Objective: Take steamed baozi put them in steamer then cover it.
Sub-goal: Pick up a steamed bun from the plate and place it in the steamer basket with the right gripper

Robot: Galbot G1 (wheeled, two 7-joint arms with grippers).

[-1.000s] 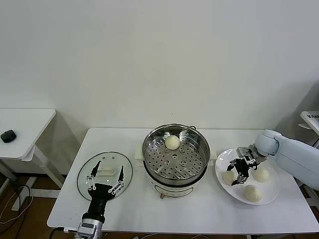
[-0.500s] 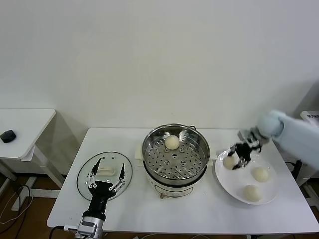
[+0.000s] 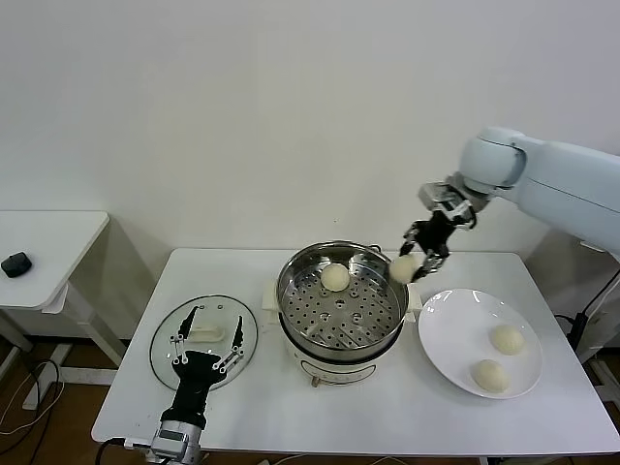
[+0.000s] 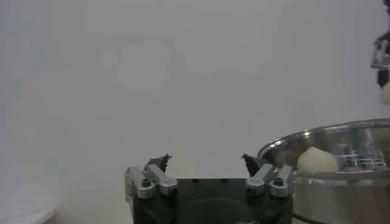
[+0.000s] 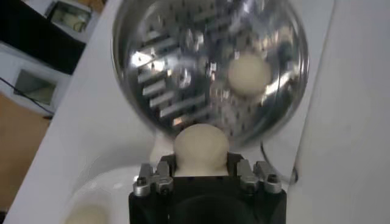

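Right gripper [image 3: 415, 258] clamps a bao [image 3: 403, 268] above the steamer's [image 3: 341, 300] right rim; it should clear the rim, releasing beside the bao [image 3: 335, 277] inside. Left gripper [image 3: 205, 341], open, waits over the lid [image 3: 166, 341].

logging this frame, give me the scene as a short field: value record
right gripper: shut on a bun, in the air by the steamer's right rim
left gripper: open, over the lid, holding nothing
steamer: uncovered, one bun inside near the back
plate: right of the steamer, two buns on it
lid: flat on the table, left of the steamer
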